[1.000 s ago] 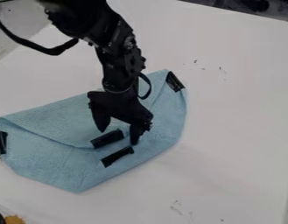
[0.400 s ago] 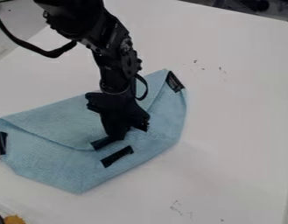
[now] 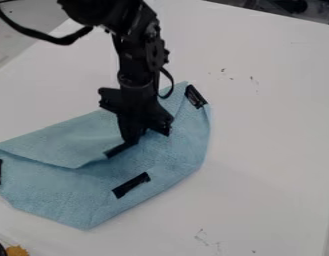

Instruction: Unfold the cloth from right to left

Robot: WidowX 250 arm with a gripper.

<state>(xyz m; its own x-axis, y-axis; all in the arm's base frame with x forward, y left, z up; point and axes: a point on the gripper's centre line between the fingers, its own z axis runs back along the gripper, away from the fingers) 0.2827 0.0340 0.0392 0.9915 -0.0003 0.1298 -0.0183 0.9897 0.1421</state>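
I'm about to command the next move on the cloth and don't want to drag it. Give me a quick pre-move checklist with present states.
1. Gripper closed at the flap, by its black strip: ok.
2. Only the top layer pinched: cannot tell; the gripper hides the pinch.
3. Flap opened out: not ok; it lies folded over the cloth.
4. Lower black strip apart from the gripper: ok.
5. Whole cloth within the picture: not ok; its left end runs to the picture's left edge.
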